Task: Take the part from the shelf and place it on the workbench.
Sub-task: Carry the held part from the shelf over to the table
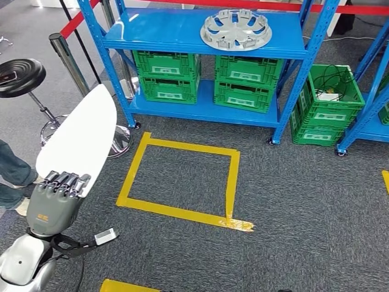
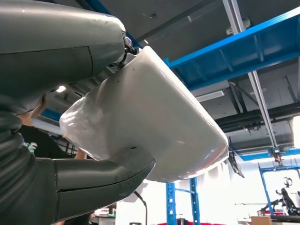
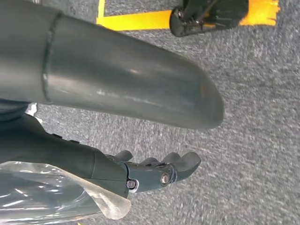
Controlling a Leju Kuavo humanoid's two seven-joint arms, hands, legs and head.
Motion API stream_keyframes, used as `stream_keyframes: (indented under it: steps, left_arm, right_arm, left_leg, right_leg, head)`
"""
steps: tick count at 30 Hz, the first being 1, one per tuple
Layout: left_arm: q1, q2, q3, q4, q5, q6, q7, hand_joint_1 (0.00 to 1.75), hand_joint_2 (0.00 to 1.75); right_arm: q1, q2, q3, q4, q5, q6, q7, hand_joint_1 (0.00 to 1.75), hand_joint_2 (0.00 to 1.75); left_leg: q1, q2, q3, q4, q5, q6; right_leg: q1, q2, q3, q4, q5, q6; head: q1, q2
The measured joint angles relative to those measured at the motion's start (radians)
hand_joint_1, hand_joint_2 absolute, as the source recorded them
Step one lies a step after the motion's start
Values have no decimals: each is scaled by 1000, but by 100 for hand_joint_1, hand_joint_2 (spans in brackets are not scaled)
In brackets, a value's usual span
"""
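Note:
The part is a smooth white oval shell (image 1: 78, 137), and my left hand (image 1: 57, 198) grips its near end at the lower left of the head view, holding it tilted up over the carpet. In the left wrist view the shell (image 2: 152, 117) sits between my thumb (image 2: 106, 180) and the fingers on its other side. My right hand (image 3: 141, 173) hangs above the grey carpet with its fingers stretched out and nothing in them. A blue shelf (image 1: 183, 30) stands ahead with a silver hubcap (image 1: 236, 29) on its upper board.
Green crates (image 1: 169, 76) fill the shelf's lower board, and another crate (image 1: 328, 106) stands at the right. A yellow tape rectangle (image 1: 179, 210) marks the carpet in front. A black stool (image 1: 20, 76), a barrier post (image 1: 68, 61) and a person's legs (image 1: 14, 170) are at the left.

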Motion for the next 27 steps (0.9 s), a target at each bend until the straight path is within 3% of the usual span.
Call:
stream_keyframes:
  steps: [2,4,8,10,12,14,15,16,18,20,21,22,25,27]
  left_arm:
    - [-1,0,-1,0,-1,0,0,175,175]
    - [-3,1,-1,0,-1,0,0,175,175]
    - [-2,4,-1,-1,-1,0,-1,175,175]
    - [-3,4,-2,-1,0,0,-2,175,175]
    - [-3,3,-2,-1,1,0,-3,175,175]
    - [-1,2,-4,-1,3,0,-3,175,175]
    - [-1,2,-4,-1,4,0,-4,175,175]
    - [-1,1,-5,-1,4,0,-4,175,175]
    - [-1,1,-6,-1,3,0,-4,175,175]
    - [-1,2,-7,-1,1,0,-4,175,175]
    - [-1,2,-8,-2,0,0,-3,175,175]
    - [-1,3,-8,-2,0,0,-3,175,175]
    - [-1,7,-9,-4,0,0,-2,175,175]
    - [-1,9,-10,-5,0,0,-2,175,175]
  right_arm:
    - [0,1,0,0,0,0,0,0,0]
    - [-1,2,0,0,0,0,0,0,0]
    - [0,3,0,0,0,-1,0,0,0]
    - [0,2,0,0,1,-1,0,0,0]
    - [0,2,0,0,2,-1,0,0,0]
    - [1,2,1,-1,3,-1,0,0,0]
    - [1,2,1,-1,3,-1,1,0,0]
    - [1,2,1,-1,3,-1,1,0,0]
    - [-1,1,1,-1,5,-1,2,0,0]
    - [-3,0,1,-1,9,-1,2,0,0]
    - [-3,0,1,-1,10,-1,2,0,0]
    - [-1,1,1,-1,11,-1,3,0,0]
    - [3,2,1,-1,16,-2,4,0,0]
    - [3,2,1,-1,21,-7,4,0,0]
  left_leg:
    - [-3,0,71,-121,58,13]
    - [-9,0,131,-237,94,26]
    - [-12,1,135,-278,107,42]
    - [-7,4,127,-290,121,53]
    - [-6,6,113,-292,132,60]
    - [-7,7,98,-292,143,60]
    - [-7,7,92,-291,148,58]
    - [-7,7,87,-291,152,56]
    - [-7,6,80,-287,158,49]
    - [-10,5,73,-280,164,39]
    - [-11,5,70,-277,166,35]
    - [-12,5,68,-274,166,39]
    - [-13,4,65,-274,169,74]
    - [-13,4,67,-277,172,78]
  right_leg:
    - [3,0,-4,0,6,2]
    - [6,0,-10,2,12,8]
    - [6,-1,-27,5,20,29]
    - [6,1,-52,53,-24,38]
    - [4,2,-98,171,-101,45]
    - [2,1,-125,264,-138,51]
    - [1,1,-113,263,-130,53]
    - [0,1,-82,223,-107,54]
    - [-2,0,11,84,-59,55]
    - [-2,3,68,-7,-46,51]
    - [-3,4,75,-20,-49,48]
    - [-3,5,71,-23,-49,46]
    - [-1,4,63,-24,-48,40]
    - [2,2,58,-24,-47,33]
  head:
    - [0,0]
    - [0,0]
    - [1,0]
    - [4,0]
    - [8,0]
    - [8,0]
    - [8,0]
    - [8,0]
    - [9,0]
    - [8,0]
    - [8,0]
    - [7,0]
    - [7,0]
    - [7,0]
